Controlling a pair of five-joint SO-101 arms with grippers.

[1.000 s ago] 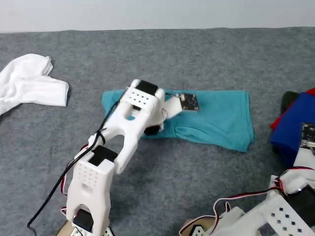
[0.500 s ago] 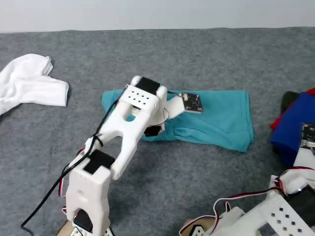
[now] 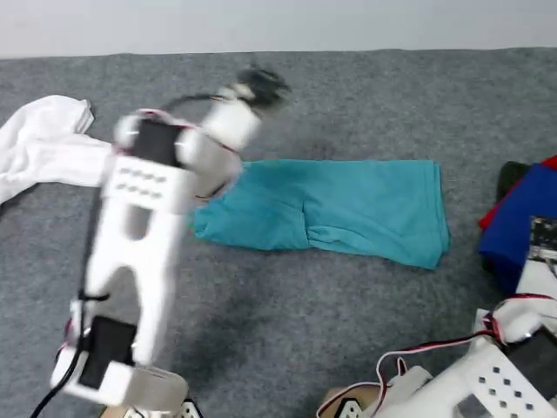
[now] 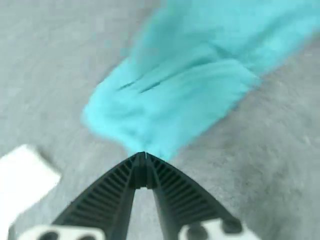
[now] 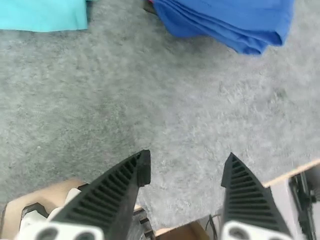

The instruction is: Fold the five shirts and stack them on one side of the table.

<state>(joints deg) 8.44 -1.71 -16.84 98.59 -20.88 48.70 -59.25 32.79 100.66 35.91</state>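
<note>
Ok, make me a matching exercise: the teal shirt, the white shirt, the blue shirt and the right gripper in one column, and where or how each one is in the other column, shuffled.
Things:
1. teal shirt
2. white shirt
3. blue shirt
4. right gripper

Place or state:
A. at the right edge of the high view
B. open above bare grey cover
C. crumpled at the left edge of the high view
D. laid out in the middle of the high view

Pairs: 1-D, 2-C, 3-A, 4-B.
</note>
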